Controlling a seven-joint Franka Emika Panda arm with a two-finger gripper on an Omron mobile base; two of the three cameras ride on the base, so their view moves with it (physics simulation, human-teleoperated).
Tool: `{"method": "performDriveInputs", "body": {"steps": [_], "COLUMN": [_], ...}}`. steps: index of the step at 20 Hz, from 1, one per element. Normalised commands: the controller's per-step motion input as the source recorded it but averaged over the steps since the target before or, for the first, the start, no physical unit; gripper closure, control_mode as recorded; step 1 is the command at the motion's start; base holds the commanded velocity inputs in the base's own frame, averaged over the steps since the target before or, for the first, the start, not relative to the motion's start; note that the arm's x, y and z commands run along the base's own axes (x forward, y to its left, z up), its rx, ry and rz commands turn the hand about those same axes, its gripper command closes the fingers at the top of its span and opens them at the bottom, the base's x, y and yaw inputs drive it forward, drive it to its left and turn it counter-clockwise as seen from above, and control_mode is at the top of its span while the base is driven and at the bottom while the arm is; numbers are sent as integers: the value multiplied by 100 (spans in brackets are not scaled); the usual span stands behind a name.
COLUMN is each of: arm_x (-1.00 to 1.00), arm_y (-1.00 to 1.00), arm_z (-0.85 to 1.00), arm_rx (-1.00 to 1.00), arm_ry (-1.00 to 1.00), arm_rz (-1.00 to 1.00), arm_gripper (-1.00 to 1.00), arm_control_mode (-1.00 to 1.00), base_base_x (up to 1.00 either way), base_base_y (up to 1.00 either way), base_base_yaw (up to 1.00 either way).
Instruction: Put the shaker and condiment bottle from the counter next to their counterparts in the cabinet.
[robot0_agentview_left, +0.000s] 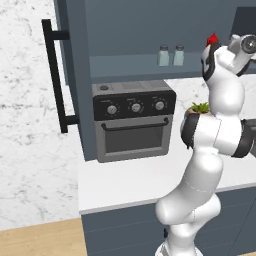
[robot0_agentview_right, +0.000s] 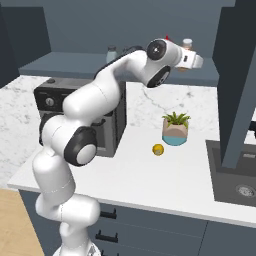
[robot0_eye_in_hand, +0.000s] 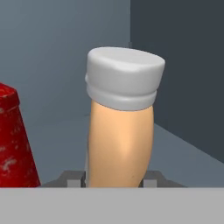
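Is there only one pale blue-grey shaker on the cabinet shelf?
No, two pale blue-grey shakers with grey caps stand side by side on the cabinet shelf.

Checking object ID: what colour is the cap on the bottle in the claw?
White cap on a pale orange bottle; the hand view shows it best.

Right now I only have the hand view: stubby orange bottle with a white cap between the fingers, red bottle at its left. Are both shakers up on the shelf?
Observer: Yes. The left base view has two pale blue-grey, grey-capped shakers side by side on the cabinet shelf: left shaker, right shaker.
Operator: What is on the counter below?
Observer: On the white counter, a green potted plant with a small yellow round thing beside it.
Operator: Where is the door?
Observer: The slate-blue cabinet door stands swung open, left of the black-fronted toaster oven.
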Motion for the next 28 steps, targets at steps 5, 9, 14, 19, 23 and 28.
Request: {"method": "performDriveInputs", "body": {"steps": [5,9,14,19,23,28], "arm_x": [8,16,14,3,0,0], "arm_y": [-4,0,0,0,2,7], "arm_z": [-3,-5,-4,-10,-26,-24], "arm_rx": [0,0,0,0,0,0], "arm_ry": [-1,-1,0,0,-1,0], "arm_rz": [10,8,5,4,5,5], "arm_gripper": [100,100,100,100,100,100], "arm_control_mode": [-100,-100,-100,-100,-100,-100], "base_base_x": [0,0,0,0,0,0], "base_base_y": [0,0,0,0,0,0], "base_base_yaw": [0,0,0,0,0,0]}}
